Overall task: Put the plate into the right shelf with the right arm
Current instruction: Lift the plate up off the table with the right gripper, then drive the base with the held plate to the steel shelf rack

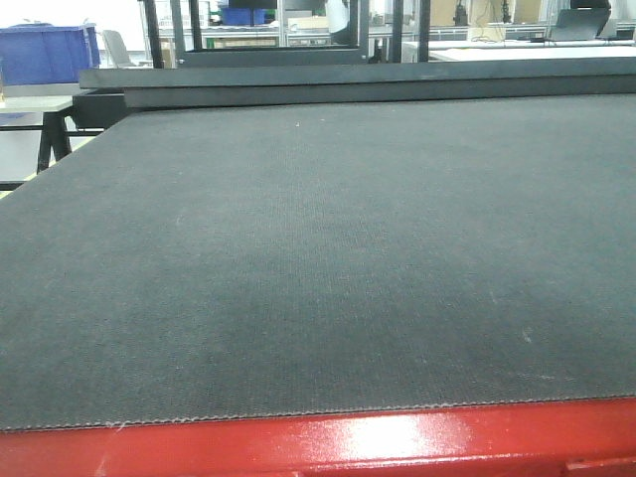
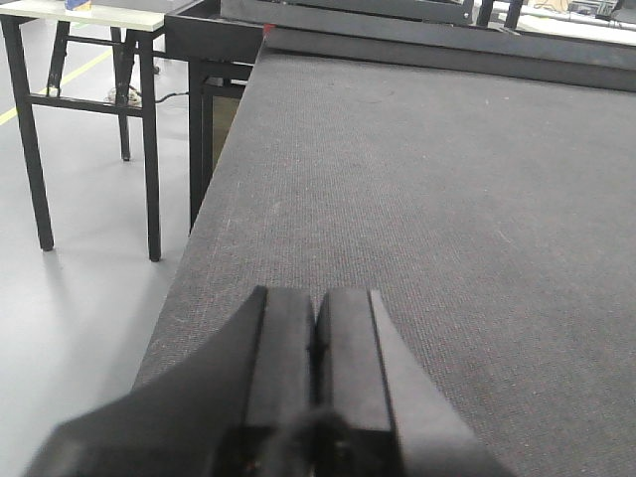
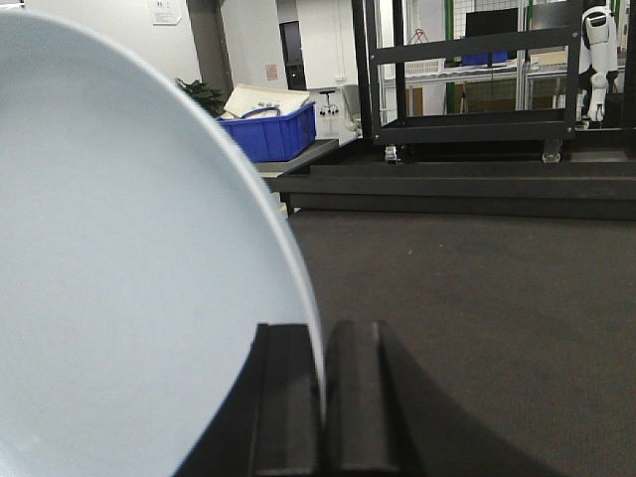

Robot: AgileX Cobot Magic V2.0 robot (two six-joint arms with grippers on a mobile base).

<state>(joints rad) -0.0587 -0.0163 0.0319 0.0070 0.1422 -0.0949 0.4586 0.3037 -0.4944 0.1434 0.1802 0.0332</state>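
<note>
The right gripper (image 3: 324, 397) is pinching the plate (image 3: 129, 278) by its rim, on edge, rising up and left of the claw over the mat (image 3: 477, 298). The left gripper (image 2: 316, 343) is sitting closed, empty. The shelf is showing behind the mat.

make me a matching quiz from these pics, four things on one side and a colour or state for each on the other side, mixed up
Things:
1. plate
2. left gripper
3. bin
4. table's front frame

Colours or states:
a. blue
b. shut, holding nothing
c. red
d. white, clamped at its rim by the right gripper

Pairs: 1-d, 2-b, 3-a, 4-c
</note>
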